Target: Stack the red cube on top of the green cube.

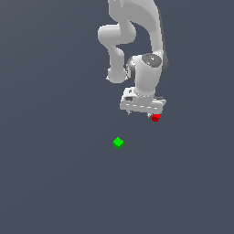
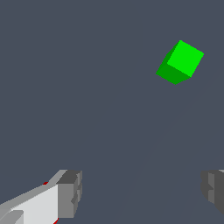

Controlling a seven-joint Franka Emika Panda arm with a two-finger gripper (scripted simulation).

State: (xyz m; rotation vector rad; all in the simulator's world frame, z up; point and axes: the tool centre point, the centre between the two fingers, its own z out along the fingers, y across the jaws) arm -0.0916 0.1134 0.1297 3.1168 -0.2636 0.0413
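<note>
The green cube (image 1: 118, 143) lay on the grey surface (image 1: 55, 183) with a corner turned toward the exterior camera. The red cube (image 1: 156, 117) sat just under the hand's (image 1: 144, 111) edge, on the exterior view's right, well apart from the green one. In the wrist view only red slivers showed behind one finger (image 2: 69, 194). The arm reached downward, fingers spread wide, gripping nothing.

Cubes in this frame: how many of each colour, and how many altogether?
Red cube: 1
Green cube: 1
Total: 2 cubes
</note>
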